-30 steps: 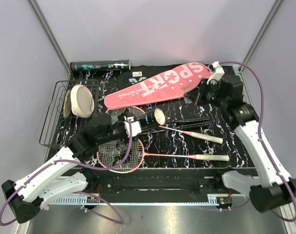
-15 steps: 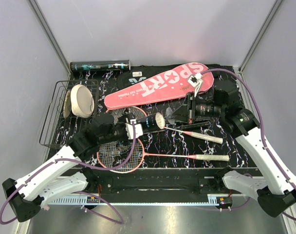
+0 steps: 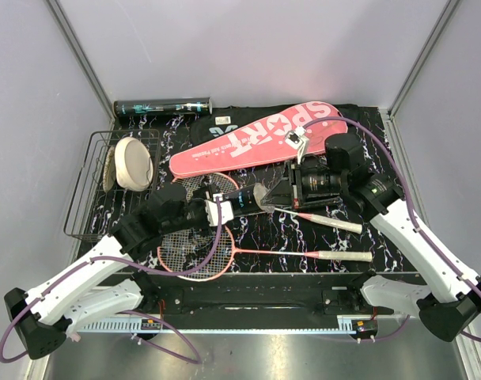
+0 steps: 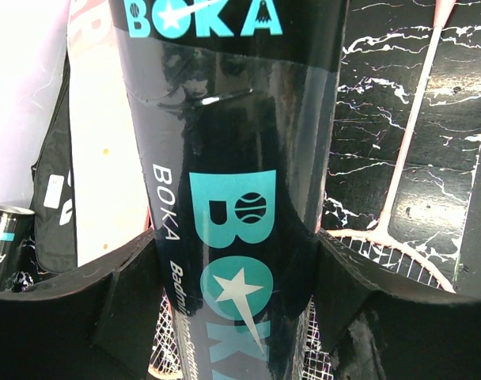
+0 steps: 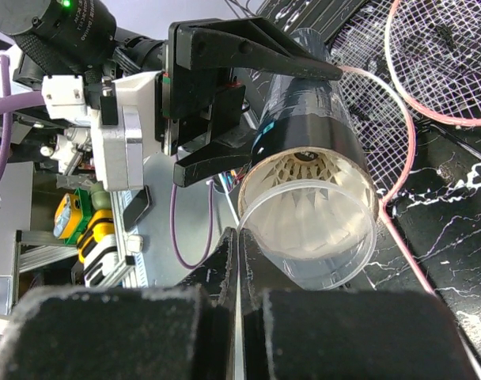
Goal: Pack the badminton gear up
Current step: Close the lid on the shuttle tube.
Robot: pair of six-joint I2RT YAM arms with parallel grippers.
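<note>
Grip by the left tool (image 3: 239, 203) on a dark glossy plastic tube (image 3: 255, 196), held roughly level above the middle of the black marbled table (image 3: 288, 233), mouth turned toward the right tool (image 3: 276, 198).

From the left wrist: black padded fingers (image 4: 130, 301) spread fairly wide, clamped on both flanks of the tube, teal BOKA lettering along its side, mouth out of frame.

From the right wrist instead: the clear open mouth, white feather shuttlecocks (image 5: 308, 198) nested inside, and the right tool's own black fingers (image 5: 145, 332) pressed flat together, tips just at the lower rim.

From above:
- two pink-framed rackets with white handles (image 3: 195, 237), heads overlapping under the left arm, handles pointing right
- a pink oval racket case marked SPORT (image 3: 256, 138), lying slantwise across a black fabric bag (image 3: 217, 123) at the back
- a black wire basket (image 3: 86, 198) at the left edge, with a cream round disc (image 3: 134, 162) inside

Along the rear wall, a second dark tube (image 3: 163, 105), also caught at the lower left corner of the left wrist view.
</note>
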